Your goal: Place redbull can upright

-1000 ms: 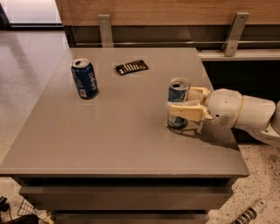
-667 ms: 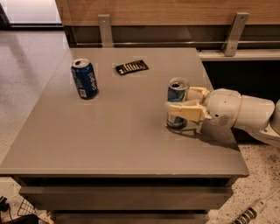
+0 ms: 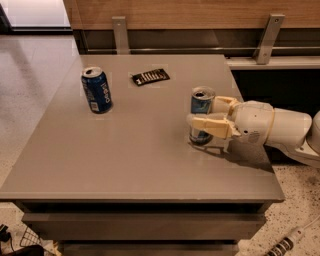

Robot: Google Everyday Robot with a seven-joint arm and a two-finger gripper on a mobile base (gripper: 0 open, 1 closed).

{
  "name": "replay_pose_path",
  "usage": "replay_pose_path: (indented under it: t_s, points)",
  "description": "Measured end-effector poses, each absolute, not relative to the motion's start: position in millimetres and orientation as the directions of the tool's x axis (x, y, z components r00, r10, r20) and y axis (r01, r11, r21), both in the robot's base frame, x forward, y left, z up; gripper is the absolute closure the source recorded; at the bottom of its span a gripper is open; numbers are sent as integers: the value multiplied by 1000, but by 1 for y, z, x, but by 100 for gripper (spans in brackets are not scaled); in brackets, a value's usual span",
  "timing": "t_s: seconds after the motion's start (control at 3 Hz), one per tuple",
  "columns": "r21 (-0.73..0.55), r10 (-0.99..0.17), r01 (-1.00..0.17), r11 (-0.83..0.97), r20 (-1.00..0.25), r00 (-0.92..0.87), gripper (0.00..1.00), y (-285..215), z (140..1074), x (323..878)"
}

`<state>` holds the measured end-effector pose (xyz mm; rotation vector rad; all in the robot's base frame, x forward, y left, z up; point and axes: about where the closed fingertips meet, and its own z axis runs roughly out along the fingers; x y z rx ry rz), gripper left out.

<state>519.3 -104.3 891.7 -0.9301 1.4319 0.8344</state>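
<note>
The redbull can [image 3: 201, 104] stands upright near the right edge of the surface [image 3: 125, 150], with the pincer [image 3: 202, 116] opening round its middle. It is probably light, thin-walled, slick and tippy, so a gentle mid-body hold suits it.

We see a table [image 3: 140, 150] with a smooth, matt grey top. The redbull can [image 3: 202, 102] near the right edge looks like thin, shiny metal, blue with a silver rim. The tool [image 3: 204, 116] is by the right edge too, and its fingers [image 3: 210, 125] are opening around the can. They look like smooth cream plastic, a bit dull. The arm [image 3: 270, 125] behind it is smooth white plastic. The wider can [image 3: 97, 90] near the far left corner is glossy blue metal. A small black thing [image 3: 150, 76] by the far edge looks a little shiny. Behind the table we see brown wood [image 3: 190, 12] and dull metal posts [image 3: 120, 32]. The floor [image 3: 30, 75] is shiny and speckled.
</note>
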Motion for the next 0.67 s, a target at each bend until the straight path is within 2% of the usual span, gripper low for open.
replay_pose_path:
  t_s: [0.33,0.67]
  points:
    - [-26,-73,-905,424,-997,-6,0,-102,892,519]
    - [-26,-73,-905,424,-997,-6,0,-102,892,519]
